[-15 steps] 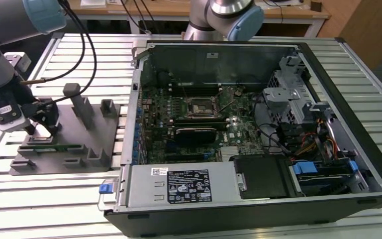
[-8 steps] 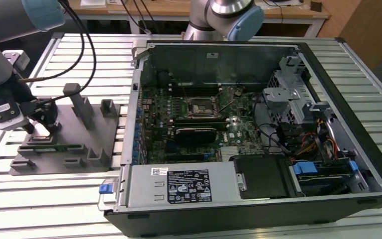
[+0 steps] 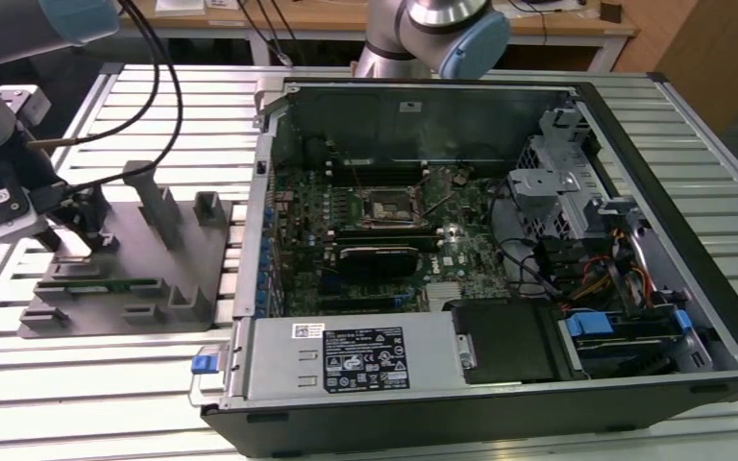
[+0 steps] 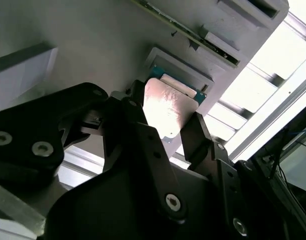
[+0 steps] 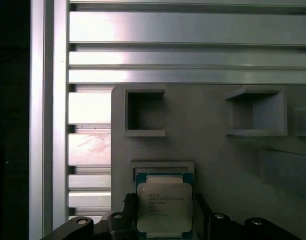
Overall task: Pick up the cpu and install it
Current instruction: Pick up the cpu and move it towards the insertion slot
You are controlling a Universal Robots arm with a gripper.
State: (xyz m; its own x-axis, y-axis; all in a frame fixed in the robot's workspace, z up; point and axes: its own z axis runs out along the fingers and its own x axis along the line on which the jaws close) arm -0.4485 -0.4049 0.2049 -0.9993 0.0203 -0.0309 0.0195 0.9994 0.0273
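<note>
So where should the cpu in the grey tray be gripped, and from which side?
By two opposite thin edges, coming straight down from above. The cpu lies flat in a shallow recess of the grey tray, metal top up, so only its edges offer a pinch.

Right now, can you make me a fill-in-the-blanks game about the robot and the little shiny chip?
1. The gripper is down over the silver-topped ___.
2. The cpu sits in a tray whose colour is ___.
3. The computer case lies on the exterior view's ___ of the tray.
Missing words: cpu; grey; right.
</note>
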